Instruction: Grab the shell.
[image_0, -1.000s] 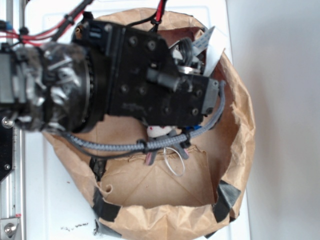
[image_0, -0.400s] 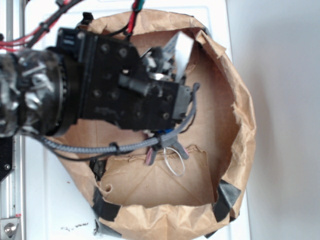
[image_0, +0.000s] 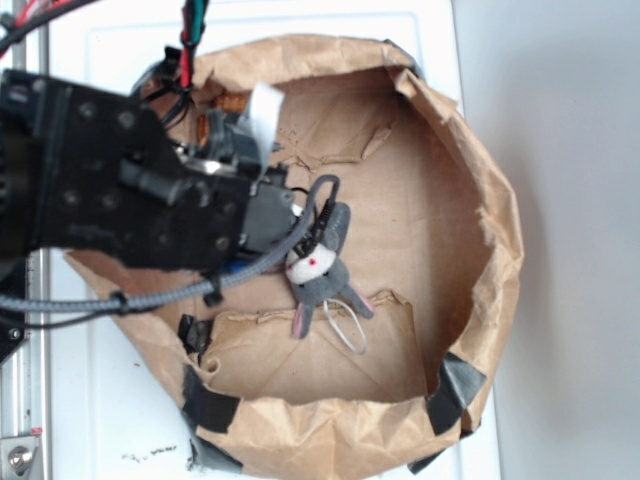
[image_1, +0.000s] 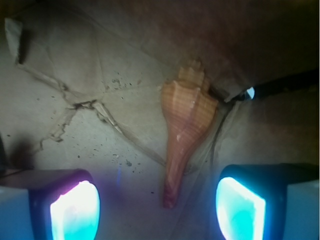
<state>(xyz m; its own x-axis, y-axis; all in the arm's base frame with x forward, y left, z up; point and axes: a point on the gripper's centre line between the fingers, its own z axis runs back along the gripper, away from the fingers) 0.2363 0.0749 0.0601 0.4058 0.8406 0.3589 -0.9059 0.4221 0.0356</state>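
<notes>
1. Wrist view is showing the shell (image_1: 186, 134) lying on the crumpled brown paper floor of the bag (image_1: 75, 90), its whorled head pointing away from the camera and its thin tail pointing back toward the gripper (image_1: 157, 210).
2. Both glowing fingertips (image_1: 75, 212) are standing wide apart at the bottom of that view, spread and holding nothing; the tail of the shell is sitting between them but touching neither.
3. Exterior view is showing the arm (image_0: 110, 190) now sitting at the left side of the paper bag (image_0: 480, 230), having shifted left from where it was a second ago, when it was covering the middle of the bag.
4. With that shift, the grey plush toy (image_0: 318, 268) is now lying in plain sight on the bag floor, white face up, where earlier only bits of it were peeking out under the arm.
5. A thin white loop (image_0: 345, 330) is lying just beside the toy, unchanged from before.
6. From the exterior camera, the shell itself is partly hiding under the arm, with a bit of its orange-brown body showing beside the gripper.
</notes>
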